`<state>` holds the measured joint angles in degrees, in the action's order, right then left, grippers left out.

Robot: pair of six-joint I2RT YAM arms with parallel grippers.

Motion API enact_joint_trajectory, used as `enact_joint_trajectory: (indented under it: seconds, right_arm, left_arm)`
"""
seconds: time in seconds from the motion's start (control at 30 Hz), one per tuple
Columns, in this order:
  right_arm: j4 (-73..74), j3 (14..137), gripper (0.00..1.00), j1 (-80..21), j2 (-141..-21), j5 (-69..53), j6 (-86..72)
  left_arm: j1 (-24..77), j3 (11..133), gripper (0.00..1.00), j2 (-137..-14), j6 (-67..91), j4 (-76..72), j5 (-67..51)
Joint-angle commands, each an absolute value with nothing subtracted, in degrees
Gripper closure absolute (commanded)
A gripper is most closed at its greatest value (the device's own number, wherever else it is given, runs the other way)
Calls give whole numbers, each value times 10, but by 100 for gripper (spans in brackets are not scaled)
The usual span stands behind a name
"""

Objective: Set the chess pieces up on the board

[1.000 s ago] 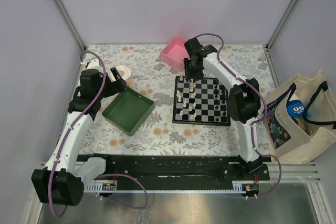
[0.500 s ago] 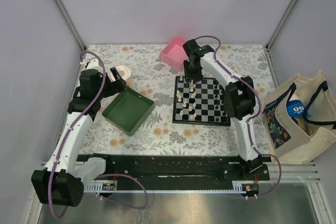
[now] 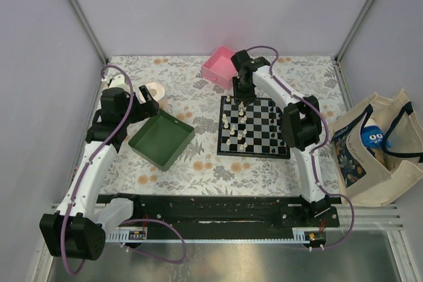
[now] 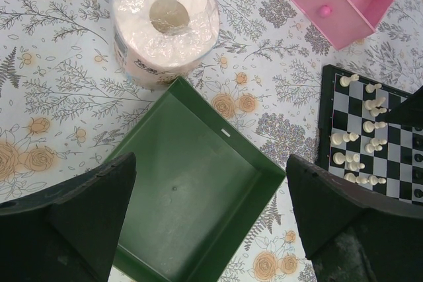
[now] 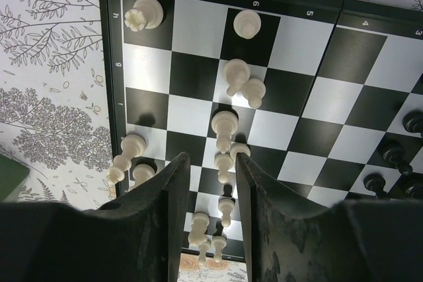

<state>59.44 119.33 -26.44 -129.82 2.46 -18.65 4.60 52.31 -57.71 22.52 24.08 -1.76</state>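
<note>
The board (image 3: pixel 277 151) lies right of centre. Cream-white chess pieces (image 3: pixel 239 120) cluster on its left columns and black ones (image 3: pixel 277 130) along its right side. My right gripper (image 3: pixel 240 90) hangs over the board's far left corner. In the right wrist view its jaws (image 5: pixel 210 158) stand narrowly apart, and a white pawn (image 5: pixel 224 164) shows on the squares below the gap, untouched by either finger. More white pieces (image 5: pixel 236 74) and the black ones (image 5: pixel 396 156) stand around it. My left gripper (image 4: pixel 210 163) is wide open and empty above the green tray (image 4: pixel 198 189).
A pink box (image 3: pixel 220 65) sits just beyond the board's far left corner. A wrapped paper roll (image 3: pixel 156 90) stands behind the green tray (image 3: pixel 162 138). A tote bag (image 3: pixel 377 150) rests off the table's right edge. Grey walls enclose the table.
The right gripper's jaws have narrowed slightly, and the right arm's elbow has drawn a little to the left. The left arm has not moved.
</note>
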Motion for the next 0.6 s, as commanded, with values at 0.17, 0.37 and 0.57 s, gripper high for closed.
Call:
enact_joint_trajectory:
  seconds: [0.17,0.37,0.57]
  right_arm:
    - [593,1196,59,-257,-1314,21,-185]
    - [594,1198,60,-257,-1323,11,-186]
    - [594,1198,62,-257,-1328,14,-184]
  left_arm:
    - [44,523,1,-570,229,211,-25]
    - [44,524,1,-573,230,210,-26]
    - [44,523,1,-572,229,212,-25]
